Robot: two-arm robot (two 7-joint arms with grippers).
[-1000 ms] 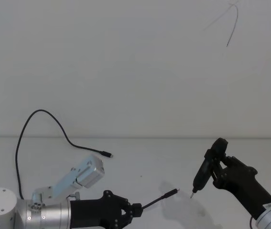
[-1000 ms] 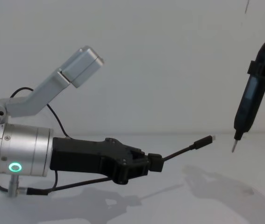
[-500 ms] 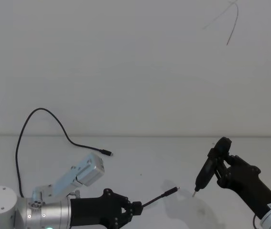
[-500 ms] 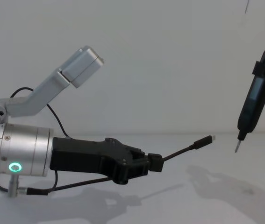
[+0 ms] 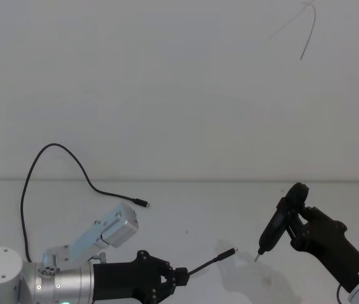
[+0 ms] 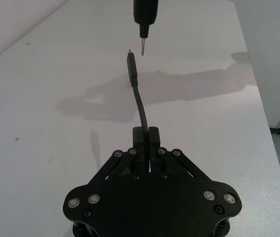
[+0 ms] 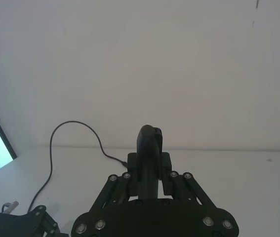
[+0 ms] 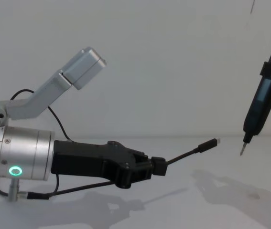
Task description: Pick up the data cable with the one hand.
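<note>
Between its closed jaws, the left gripper (image 8: 158,166) already grasps the data cable (image 8: 185,154) clear of the table (image 8: 173,210), so the pickup appears complete, while the right gripper (image 7: 149,180) clamps a pen-shaped tool (image 8: 259,109).

Bright even light, soft shadows on white table (image 8: 250,210), sharp focus

Right gripper (image 5: 296,220), clamped on the pen-shaped tool (image 8: 261,108), has drifted right and slightly away from the left side over the last second. In the chest view the tool's upper end now sits at the right edge. Its metal tip stands farther right of the data cable (image 8: 192,151) plug than before, so the gap between tip and plug has widened.
</note>
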